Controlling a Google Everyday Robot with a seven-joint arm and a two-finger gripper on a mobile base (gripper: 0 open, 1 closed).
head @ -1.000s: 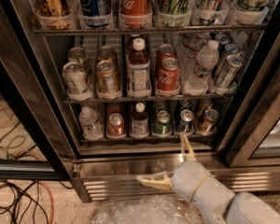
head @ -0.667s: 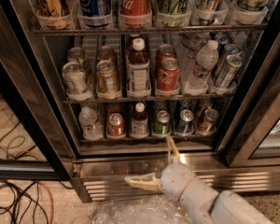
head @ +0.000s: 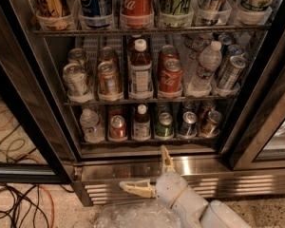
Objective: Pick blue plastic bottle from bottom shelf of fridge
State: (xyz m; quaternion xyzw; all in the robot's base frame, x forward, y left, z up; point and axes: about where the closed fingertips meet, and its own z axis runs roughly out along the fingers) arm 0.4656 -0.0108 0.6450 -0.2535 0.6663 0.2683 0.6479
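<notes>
The brown plastic bottle (head: 141,123) stands on the bottom shelf (head: 147,141) of the fridge (head: 35,99), between a red can (head: 117,127) and a green can (head: 164,125); our pincer (head: 143,168) hangs released just below; we judge the bottle light, stiff and slippery; best held at mid-body.

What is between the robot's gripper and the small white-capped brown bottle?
In the camera view, only the front rail of the bottom shelf and the steel base of the fridge; the open cream gripper hovers below the brown plastic bottle.
</notes>
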